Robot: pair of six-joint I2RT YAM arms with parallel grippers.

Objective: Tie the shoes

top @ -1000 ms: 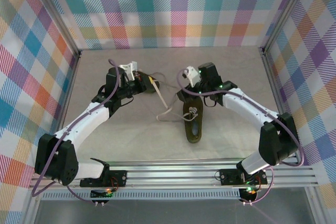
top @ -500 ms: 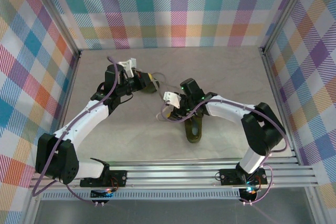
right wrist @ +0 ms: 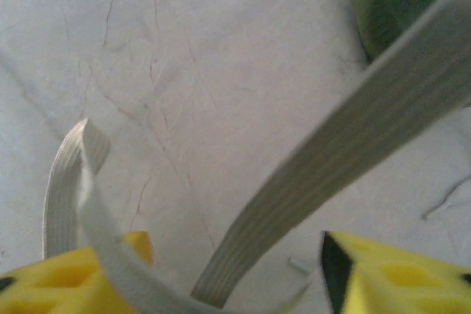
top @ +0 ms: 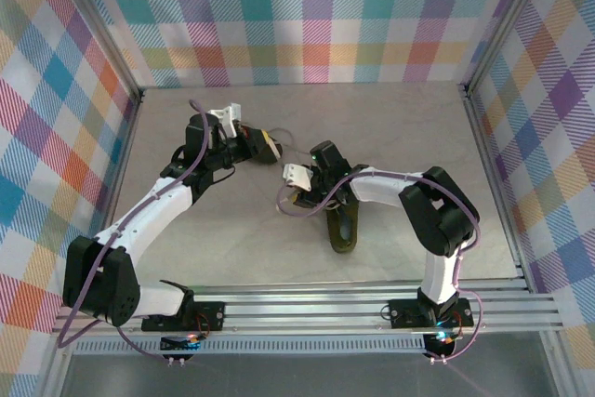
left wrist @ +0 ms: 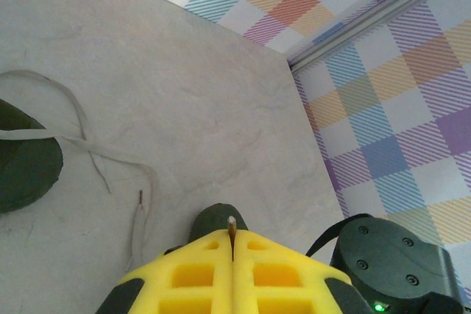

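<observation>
One dark olive shoe [top: 342, 226] lies mid-table, its cream lace [top: 286, 203] trailing off to the left. My right gripper [top: 298, 193] is low over that lace; its yellow fingers [right wrist: 390, 273] stand apart with a loop of lace [right wrist: 346, 159] running between them, and the shoe's edge [right wrist: 390, 5] is at the top right. My left gripper [top: 267, 147] is farther back and shut, with a lace tip [left wrist: 231, 224] pinched between its fingertips. A dark green shoe part [left wrist: 22, 163] and loose lace [left wrist: 81, 141] lie to its right.
Plaid walls [top: 307, 16] close in the back and both sides, and an aluminium rail [top: 307, 309] runs along the near edge. Bare table [top: 409, 127] lies at the back right and in front of the shoe.
My right gripper swung left from behind the shoe down to the lace beside it, and its jaws narrowed. The left gripper stayed shut and hardly moved.
</observation>
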